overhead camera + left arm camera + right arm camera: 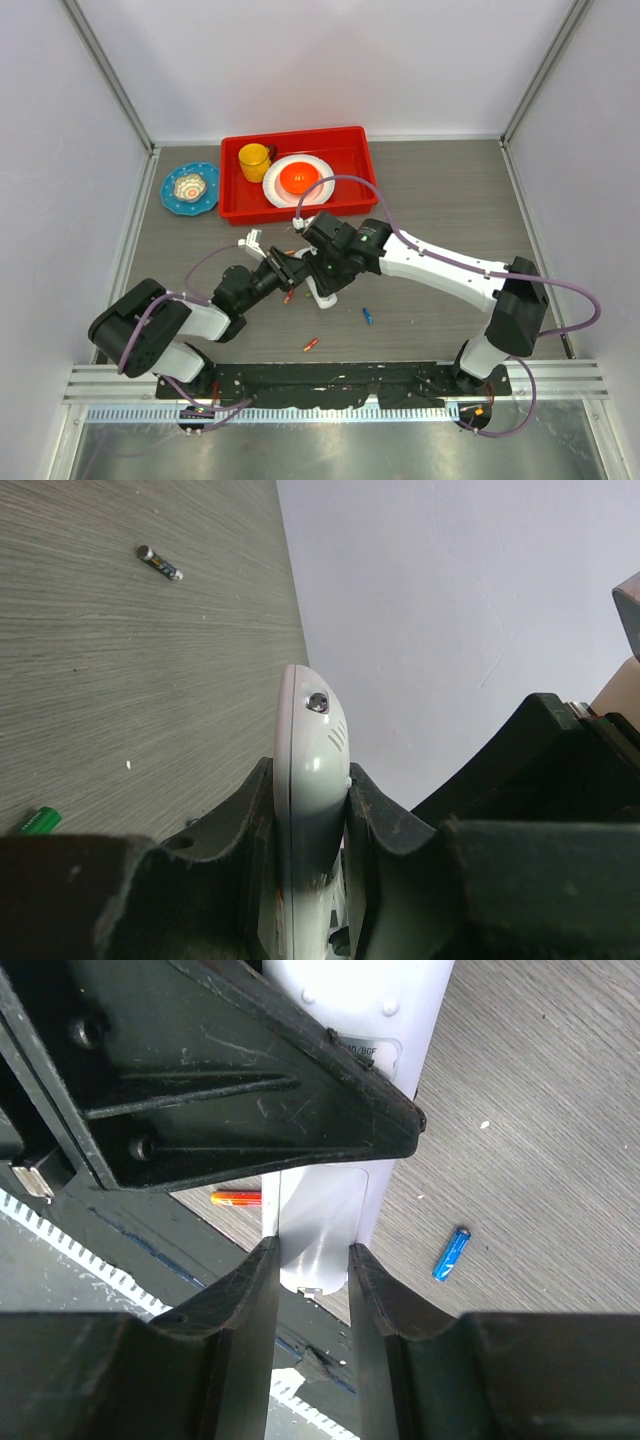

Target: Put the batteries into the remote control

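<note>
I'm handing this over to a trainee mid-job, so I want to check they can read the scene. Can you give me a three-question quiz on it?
1. True or false: the remote control lies loose, gripped by neither arm.
2. The rightmost loose battery in the top view is: A) green, B) blue, C) yellow.
3. Fill in: the yellow cup stands in the red ____.

Key:
1. False. The left fingers and the right fingers both clamp it.
2. B, the blue battery.
3. tray.
</note>
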Action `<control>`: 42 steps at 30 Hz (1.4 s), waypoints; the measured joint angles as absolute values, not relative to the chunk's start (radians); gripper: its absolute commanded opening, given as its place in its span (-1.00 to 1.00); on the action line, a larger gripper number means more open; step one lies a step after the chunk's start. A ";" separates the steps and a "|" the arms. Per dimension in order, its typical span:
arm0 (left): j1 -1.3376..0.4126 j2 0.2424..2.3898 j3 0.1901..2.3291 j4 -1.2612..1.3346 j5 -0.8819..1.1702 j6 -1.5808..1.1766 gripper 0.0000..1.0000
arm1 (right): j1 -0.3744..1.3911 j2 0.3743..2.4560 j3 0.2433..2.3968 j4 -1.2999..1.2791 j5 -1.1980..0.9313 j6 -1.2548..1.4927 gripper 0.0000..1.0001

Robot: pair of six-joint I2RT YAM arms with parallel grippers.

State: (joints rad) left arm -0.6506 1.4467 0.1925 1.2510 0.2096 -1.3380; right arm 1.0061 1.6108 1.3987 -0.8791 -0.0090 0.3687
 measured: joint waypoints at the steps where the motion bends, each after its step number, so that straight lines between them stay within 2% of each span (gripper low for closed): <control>1: -0.654 1.446 0.192 1.247 0.207 -1.334 -0.99 | 1.006 1.613 1.399 -0.881 -0.009 0.369 -0.63; 7: -0.673 1.435 0.192 1.233 0.184 -1.324 -0.99 | 1.006 1.615 1.399 -0.891 -0.008 0.369 -0.51; 14: -0.689 1.429 0.192 1.222 0.162 -1.322 -0.99 | 1.006 1.615 1.399 -0.896 -0.009 0.370 -0.23; 42: -0.714 1.415 0.192 1.250 0.171 -1.328 -0.99 | 0.999 1.594 1.398 -0.843 -0.005 0.400 0.32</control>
